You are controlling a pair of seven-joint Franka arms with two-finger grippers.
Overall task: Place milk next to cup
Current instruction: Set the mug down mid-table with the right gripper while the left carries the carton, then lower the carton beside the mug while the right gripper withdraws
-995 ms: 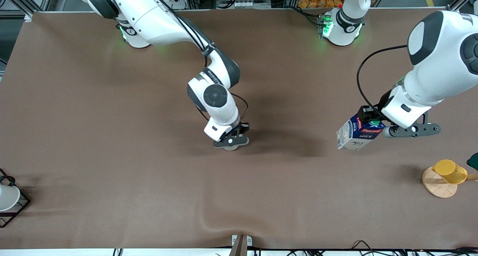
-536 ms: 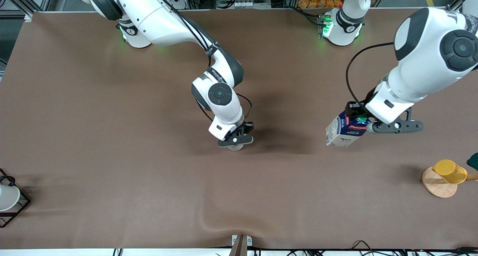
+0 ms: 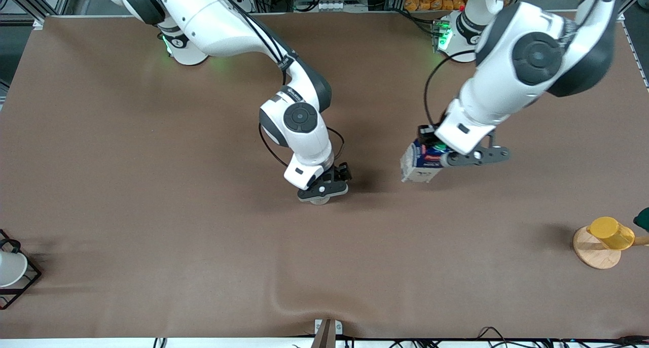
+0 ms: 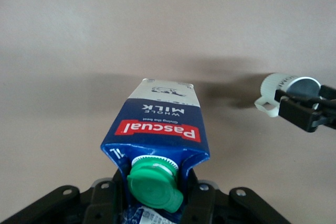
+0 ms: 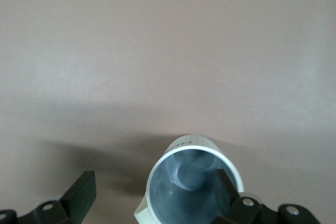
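Brown cloth covers the table I'm working over. My milk sits right of frame centre in the front view: a dark blue gable-top carton, red label band, whitish base, green cap. It hangs tilted, cap toward the left arm's base, base toward frame bottom. The left gripper is clamped on its gable top; that arm slants down from the upper right. At frame centre, the right gripper is low over the cup, one finger apparently inside the rim, the other outside and apart.
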